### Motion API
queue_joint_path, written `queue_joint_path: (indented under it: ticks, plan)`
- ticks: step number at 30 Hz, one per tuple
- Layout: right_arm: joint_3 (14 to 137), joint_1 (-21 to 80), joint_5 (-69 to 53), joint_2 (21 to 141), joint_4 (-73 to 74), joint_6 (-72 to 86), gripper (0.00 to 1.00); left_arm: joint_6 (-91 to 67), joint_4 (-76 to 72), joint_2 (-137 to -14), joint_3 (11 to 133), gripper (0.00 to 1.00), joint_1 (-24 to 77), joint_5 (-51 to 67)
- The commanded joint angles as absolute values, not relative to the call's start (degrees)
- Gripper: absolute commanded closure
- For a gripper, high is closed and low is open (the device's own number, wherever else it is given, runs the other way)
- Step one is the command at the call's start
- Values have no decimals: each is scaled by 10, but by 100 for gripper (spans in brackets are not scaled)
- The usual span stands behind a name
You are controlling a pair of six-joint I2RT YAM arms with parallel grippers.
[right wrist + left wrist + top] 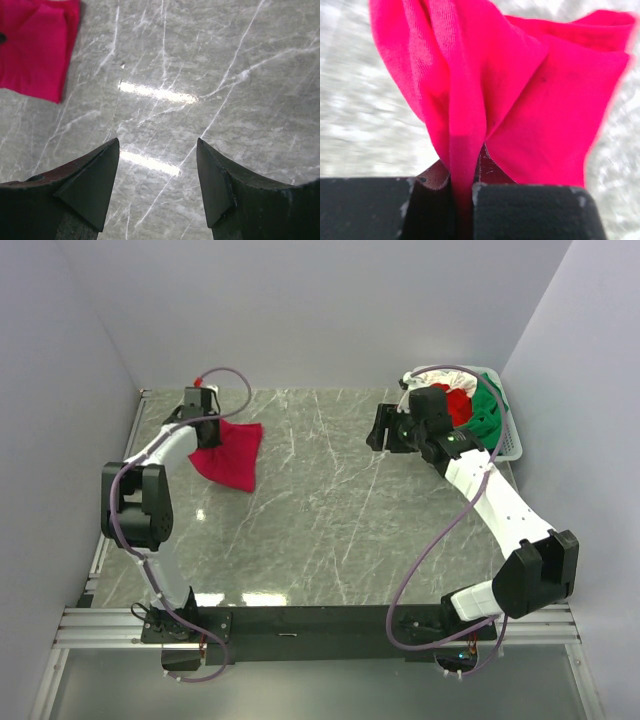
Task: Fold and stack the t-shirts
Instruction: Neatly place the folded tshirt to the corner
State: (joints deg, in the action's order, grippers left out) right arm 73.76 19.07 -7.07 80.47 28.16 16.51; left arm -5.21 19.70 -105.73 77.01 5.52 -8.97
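**Folded crimson t-shirt gripped for moving aside**

Left claw is clamped tight on a bunched fold; the rest drapes onto the table at far left. Right claw gapes empty over bare marble, near the basket of remaining t-shirts. Best: left claw carries the folded shirt further left and lets it go, while right claw stays put.
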Motion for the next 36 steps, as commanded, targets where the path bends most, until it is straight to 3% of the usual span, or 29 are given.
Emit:
queue_joint_path:
  ticks: [1, 11, 36]
  plan:
    - [729, 177, -101, 802, 248, 149, 30, -13, 202, -1055, 827, 100, 39, -107]
    - [723, 163, -136, 809, 233, 149, 30, 13, 253, -1124, 944, 100, -31, -129]
    - [709, 161, -170, 802, 215, 152, 30, -23, 254, -1257, 1038, 100, -105, -184]
